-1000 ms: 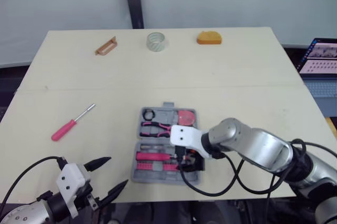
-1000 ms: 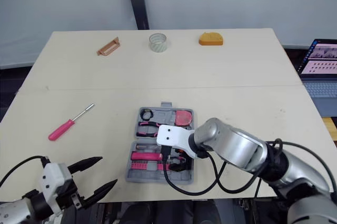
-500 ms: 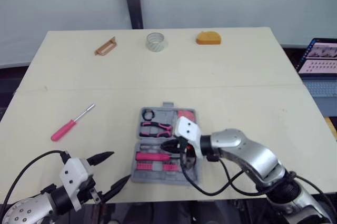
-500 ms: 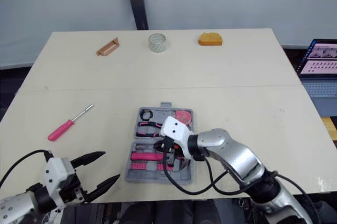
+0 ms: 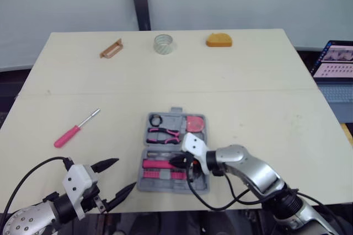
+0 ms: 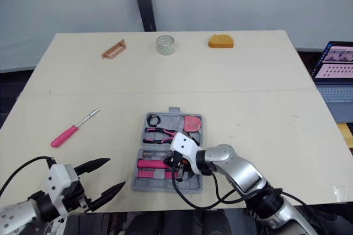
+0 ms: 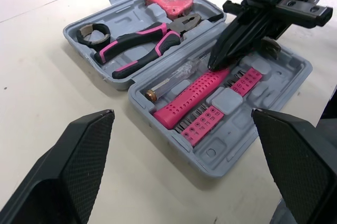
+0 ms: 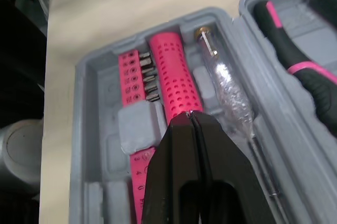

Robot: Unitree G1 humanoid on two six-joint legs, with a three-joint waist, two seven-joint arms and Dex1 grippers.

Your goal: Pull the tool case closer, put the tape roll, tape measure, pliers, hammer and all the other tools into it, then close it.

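Note:
The grey tool case [image 5: 148,181] lies open near the table's front edge, holding pliers [image 5: 163,133], a pink tape measure [image 5: 194,122], a pink hammer handle [image 8: 174,71] and bit strips. My right gripper [image 5: 174,161] is shut with nothing between its fingers, its tips resting on the pink handle [image 7: 196,93]. My left gripper [image 5: 118,178] stands open off the front left edge, left of the case. A tape roll [image 5: 164,43] stands at the table's far edge. A pink screwdriver [image 5: 75,128] lies at the left.
An orange object [image 5: 219,39] and a brown wooden piece [image 5: 111,48] lie along the far edge beside the tape roll. A laptop [image 5: 334,61] sits off the table's right side. Bare tabletop stretches between the case and the far row.
My right gripper has gone from open to shut and swung left inside the case onto the pink handle, the arm dropping lower. The left gripper has barely moved.

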